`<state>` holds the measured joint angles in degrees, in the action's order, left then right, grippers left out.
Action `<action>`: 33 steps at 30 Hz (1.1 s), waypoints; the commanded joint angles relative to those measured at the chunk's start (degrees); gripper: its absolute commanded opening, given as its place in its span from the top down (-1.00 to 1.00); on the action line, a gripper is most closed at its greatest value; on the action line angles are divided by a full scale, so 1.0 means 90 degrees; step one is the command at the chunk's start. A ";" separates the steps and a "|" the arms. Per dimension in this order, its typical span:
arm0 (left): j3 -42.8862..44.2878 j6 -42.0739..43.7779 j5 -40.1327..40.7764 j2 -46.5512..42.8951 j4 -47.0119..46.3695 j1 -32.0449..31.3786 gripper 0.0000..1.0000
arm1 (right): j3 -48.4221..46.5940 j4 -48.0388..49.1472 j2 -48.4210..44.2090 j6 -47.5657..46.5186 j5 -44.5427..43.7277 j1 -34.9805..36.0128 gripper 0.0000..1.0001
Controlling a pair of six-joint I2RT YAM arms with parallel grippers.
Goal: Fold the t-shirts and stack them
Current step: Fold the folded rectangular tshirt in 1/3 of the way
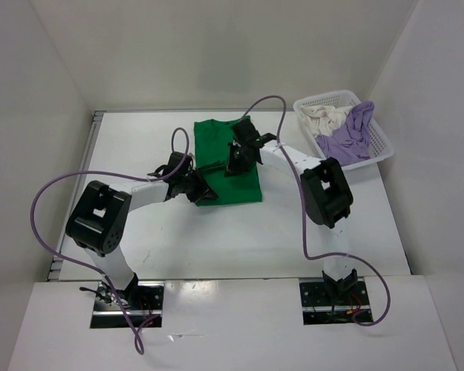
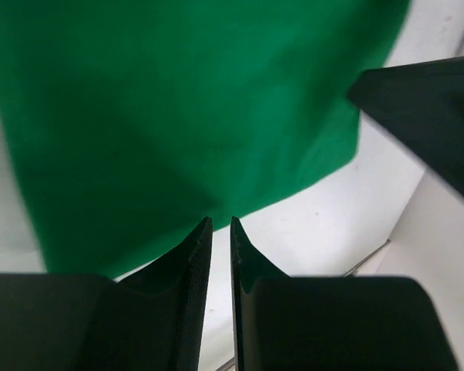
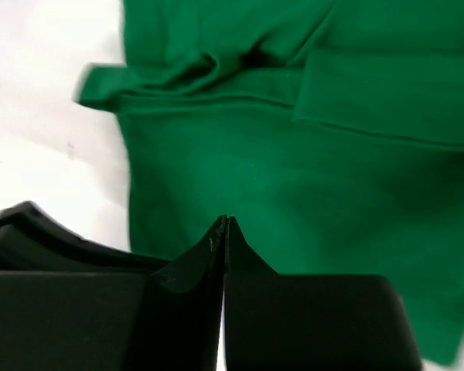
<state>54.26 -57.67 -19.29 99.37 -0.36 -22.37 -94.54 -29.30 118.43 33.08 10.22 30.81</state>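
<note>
A bright green t-shirt lies folded into a rectangle on the white table, in the middle toward the back. My left gripper is at its near left corner. In the left wrist view the gripper stands open by a narrow gap just off the green cloth's edge, with only bare table between the fingers. My right gripper hovers over the shirt's middle. Its tips are shut together above the green cloth, with nothing pinched. A cream t-shirt and a lavender t-shirt lie crumpled in the basket.
The white mesh basket sits at the back right corner of the table. White walls close in the table on the left, back and right. Purple cables loop over both arms. A dark part of the right arm shows at the left wrist view's right edge.
</note>
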 commanded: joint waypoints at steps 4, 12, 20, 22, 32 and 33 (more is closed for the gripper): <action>-0.0462 -0.0233 0.0210 -0.0123 -0.0351 0.0044 0.57 | -0.0948 0.0072 0.0892 -0.0111 0.0388 -0.0034 0.99; -0.0706 -0.0096 0.0355 0.0355 -0.0087 0.0044 0.57 | -0.2531 -0.0309 0.2142 -0.0043 0.0134 -0.0190 0.99; -0.1087 0.0089 0.0619 -0.0754 0.0400 0.0044 0.51 | -0.4300 -0.0894 0.2955 -0.0003 0.0027 -0.0454 0.99; -0.1000 0.0158 0.0697 -0.1128 0.0615 0.0044 0.46 | -0.3854 -0.0730 0.2410 -0.0081 0.0027 -0.0454 0.99; -0.1693 0.0041 0.0318 -0.1971 0.0540 0.0679 -0.19 | 0.1945 0.1066 -0.1731 0.0736 -0.0130 -0.0523 0.59; -0.1751 0.0041 0.0259 -0.1892 0.0470 0.0756 -0.22 | 0.2346 0.1213 -0.1956 0.0738 -0.0071 -0.0523 0.45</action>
<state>40.91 -57.10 -15.03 80.14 4.71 -16.58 -82.70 -25.87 107.81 36.40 9.28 26.26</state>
